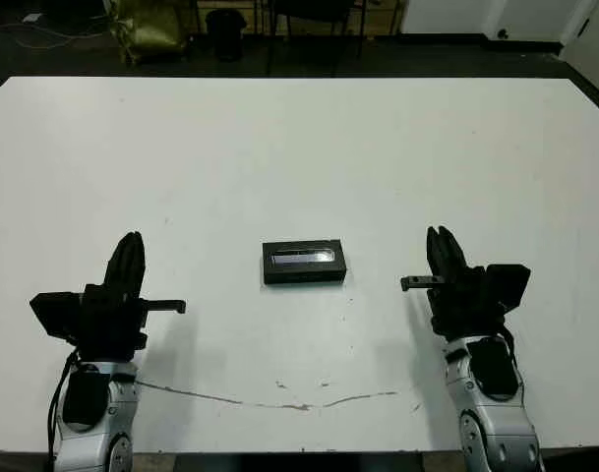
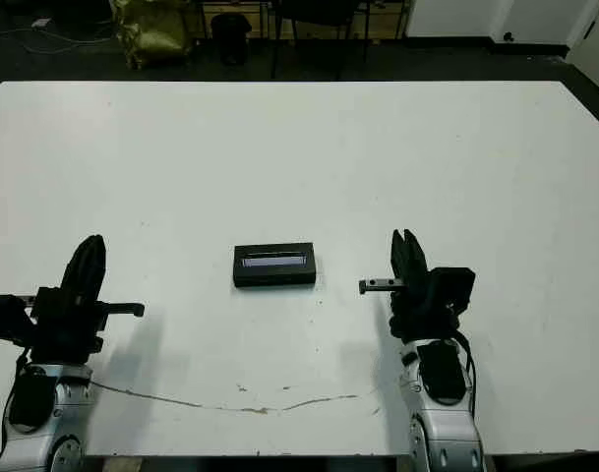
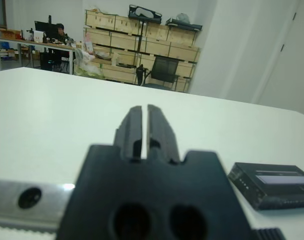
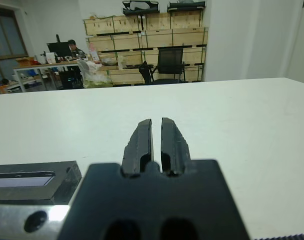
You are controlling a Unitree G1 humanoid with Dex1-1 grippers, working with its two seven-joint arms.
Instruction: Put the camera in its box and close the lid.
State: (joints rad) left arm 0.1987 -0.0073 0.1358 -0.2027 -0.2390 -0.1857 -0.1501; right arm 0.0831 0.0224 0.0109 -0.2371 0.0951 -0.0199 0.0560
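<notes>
The white tabletop (image 1: 299, 147) is almost bare: the only loose thing on it is the black box (image 1: 304, 264), sitting near the middle between the two arms, with nothing between it and either gripper. A thin dark crack or scratch line (image 1: 279, 401) runs across the near part of the surface, in front of the robot. Beyond the far edge the wrist views show stacked wooden crates (image 4: 142, 30), a black office chair (image 4: 170, 62), and a person (image 3: 59, 31) seated at a desk far back in the room. The box is closed: the lid (image 1: 304, 258) lies flat and square on top of it, its pale glossy strip running along the long side and facing up. The camera cannot be seen anywhere on the tabletop; whether it lies inside the closed box cannot be told. The left gripper (image 1: 128, 258) hangs low over the near left part of the tabletop, well apart from the box, pointing away from the robot; its two black fingers (image 3: 133, 127) stand nearly together with only a thin slit between them and nothing held. The right gripper (image 1: 443, 251) mirrors it on the near right, also apart from the box, fingers (image 4: 142, 140) pointing forward, drawn close with a narrow gap and empty.
</notes>
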